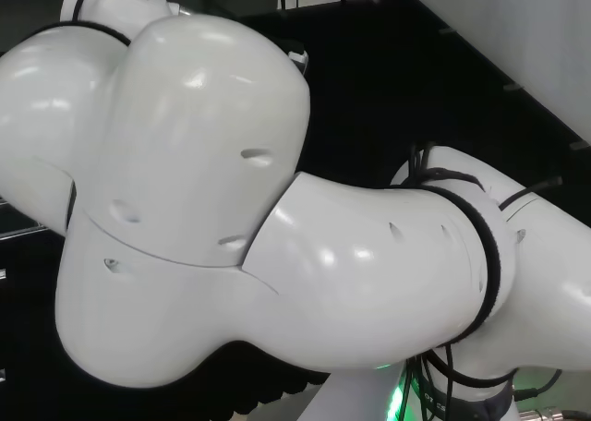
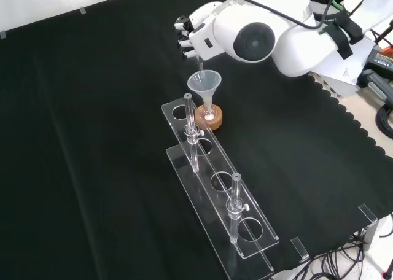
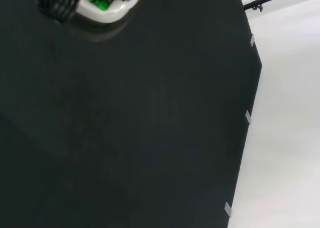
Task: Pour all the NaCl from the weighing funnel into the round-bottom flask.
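In the front view the hand (image 2: 195,31) hung just above a clear conical funnel (image 2: 204,83) whose stem ran down into the neck of a round-bottom flask (image 2: 209,115) seated on a cork ring (image 2: 209,121). A thin clear stem ran from the hand's fingers down toward the funnel's rim — most likely the weighing funnel (image 2: 199,64), tipped steeply over it. Its fingers looked curled round the upper end of that piece, though the big white arm link (image 2: 252,39) covered much of the palm.

The risks, as I judged them, came from the tight stack of glass. If the spout drifted off the rim, salt would fall on the black cloth (image 2: 92,139). A nudge downward could knock the conical funnel sideways, and the flask stood on nothing steadier than the ring. Grains clinging inside the weighing funnel would leave the pour short of "all". The clear acrylic rack (image 2: 245,231) with its two upright glass tubes stood just in front, close enough for a swinging wrist to catch.

Much was hard to read. Whether any salt remained in the weighing funnel could not be told — a pale patch showed low in the flask, nothing surer. The head view was taken up by the arm's own white links (image 1: 231,209), and the wrist view looked across bare cloth (image 3: 125,128) toward its edge.
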`<act>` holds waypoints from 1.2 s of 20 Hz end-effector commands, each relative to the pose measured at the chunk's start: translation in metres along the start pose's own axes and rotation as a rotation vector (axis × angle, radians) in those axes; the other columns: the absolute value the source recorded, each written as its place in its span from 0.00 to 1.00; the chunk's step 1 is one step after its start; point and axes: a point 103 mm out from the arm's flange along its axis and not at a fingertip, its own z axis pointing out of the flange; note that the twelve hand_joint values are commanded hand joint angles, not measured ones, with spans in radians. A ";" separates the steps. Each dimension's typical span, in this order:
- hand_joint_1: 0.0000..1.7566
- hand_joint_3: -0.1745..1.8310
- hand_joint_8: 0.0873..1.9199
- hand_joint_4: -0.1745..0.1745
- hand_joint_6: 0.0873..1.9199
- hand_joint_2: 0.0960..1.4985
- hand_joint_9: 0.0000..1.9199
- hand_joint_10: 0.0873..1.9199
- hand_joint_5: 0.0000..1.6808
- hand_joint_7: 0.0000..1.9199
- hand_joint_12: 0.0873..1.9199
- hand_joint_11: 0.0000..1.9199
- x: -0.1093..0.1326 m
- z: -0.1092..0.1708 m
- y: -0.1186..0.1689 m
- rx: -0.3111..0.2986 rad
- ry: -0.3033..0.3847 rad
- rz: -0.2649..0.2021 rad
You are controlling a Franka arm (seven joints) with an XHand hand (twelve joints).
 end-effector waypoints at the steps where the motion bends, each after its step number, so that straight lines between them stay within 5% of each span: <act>1: 0.63 0.35 0.23 1.00 0.29 0.45 0.75 0.00 0.76 0.55 0.38 0.62 -0.009 0.010 0.001 0.014 0.100 0.000; 6: 0.63 0.35 0.23 1.00 0.29 0.45 0.75 0.00 0.76 0.55 0.38 0.62 -0.013 0.016 0.003 0.017 0.158 -0.004; 12: 0.63 0.35 0.23 1.00 0.29 0.45 0.75 0.00 0.76 0.55 0.38 0.61 -0.019 0.030 0.009 0.004 0.375 -0.036; 24: 0.63 0.35 0.23 1.00 0.29 0.45 0.75 0.00 0.76 0.55 0.38 0.61 -0.037 0.052 0.013 -0.002 0.673 -0.062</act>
